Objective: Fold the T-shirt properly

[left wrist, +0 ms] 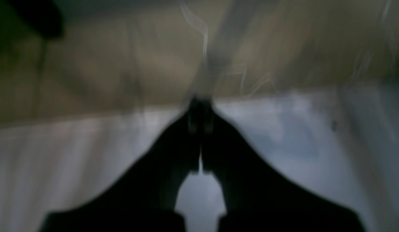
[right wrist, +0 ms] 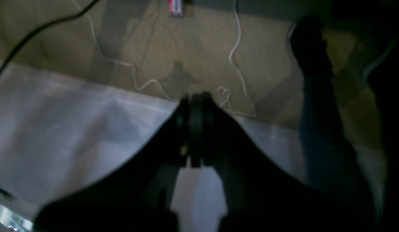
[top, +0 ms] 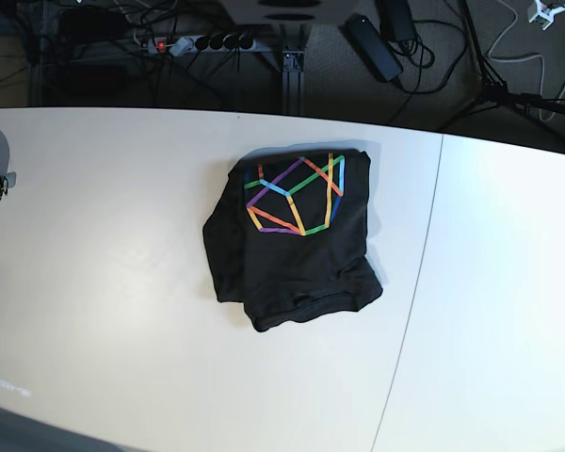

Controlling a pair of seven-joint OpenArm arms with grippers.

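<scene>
The black T-shirt lies folded into a compact bundle in the middle of the white table. Its rainbow line print faces up on the far half. Neither arm shows in the base view, and the shirt shows in neither wrist view. In the blurred left wrist view, my left gripper has its fingers pressed together with nothing between them, above the table's edge. In the right wrist view, my right gripper is shut the same way, empty, over the table's edge and the floor.
A seam runs across the table right of the shirt. A power strip and cables lie on the floor beyond the far edge. White cables and a tall dark shape show in the right wrist view.
</scene>
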